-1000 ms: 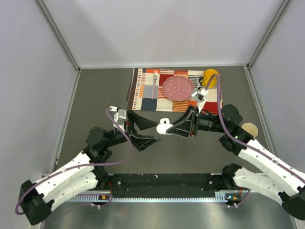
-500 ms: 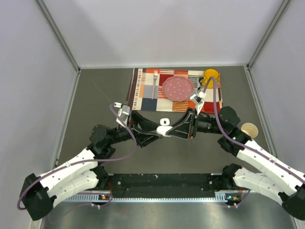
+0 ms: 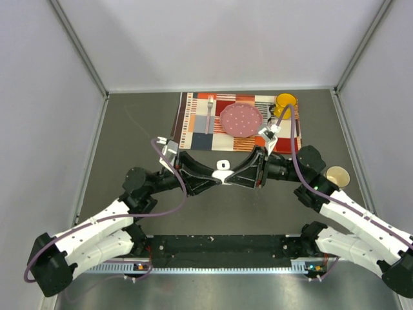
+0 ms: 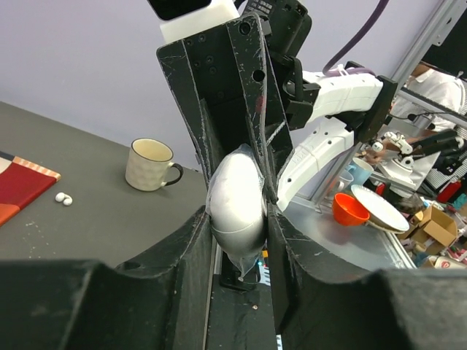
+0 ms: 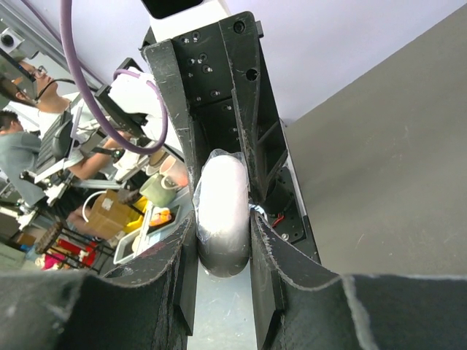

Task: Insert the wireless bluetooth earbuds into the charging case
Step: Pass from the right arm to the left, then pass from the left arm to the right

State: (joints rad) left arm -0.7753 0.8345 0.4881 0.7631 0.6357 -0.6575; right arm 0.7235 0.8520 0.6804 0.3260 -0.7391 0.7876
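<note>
Earbuds (image 4: 63, 198): two tiny white buds lie side by side and touching on the dark table (image 3: 129, 142), just off the corner of the striped placemat (image 4: 18, 182) and near a cream mug (image 4: 149, 165); seen only from the left wrist. Charging case (image 4: 237, 197), a white pebble shape, is held off the table at mid-table, between the two arms. Left gripper (image 4: 238, 219) has its fingers pressed against both sides of the case's lower half. Right gripper (image 5: 222, 221) meets it head-on from the opposite side, fingers pinching the same case. Tips of the two grippers overlap around the case. Cannot tell whether the case lid is up or down. On the placemat, well beyond the grippers: pink dotted plate (image 3: 241, 119), fork (image 3: 210, 113) to its left, yellow mug (image 3: 286, 100) at the far right corner.
</note>
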